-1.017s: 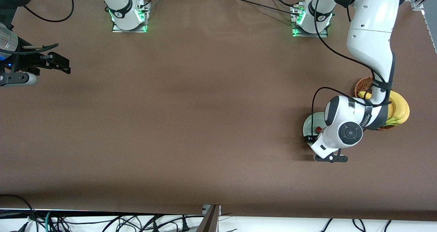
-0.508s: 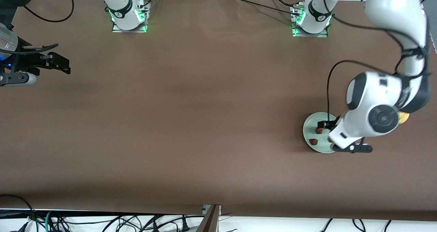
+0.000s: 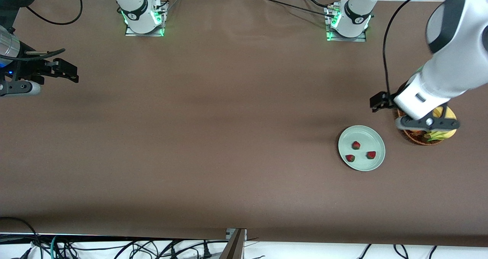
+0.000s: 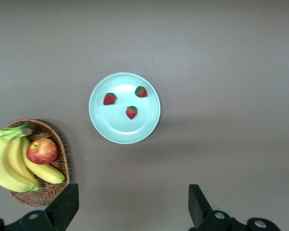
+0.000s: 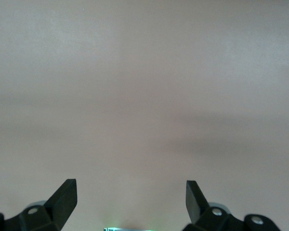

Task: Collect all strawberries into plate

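Brown table (image 3: 213,137), three strawberries (image 3: 356,145) on plate (image 3: 375,165), basket (image 3: 415,139) half hidden

All three strawberries (image 3: 356,145) sit on the plate (image 3: 377,141), red with green leafy tops, spread apart in a loose triangle, none touching another; one lies toward the plate's middle, the other two closer to the rim nearest the front camera; the plate is round, pale mint green, shallow with a raised rim, flat on the brown table toward the left arm's end; it lies clear of the left gripper (image 3: 377,100), whose wide-spread jaws hang high above the table just beside it.
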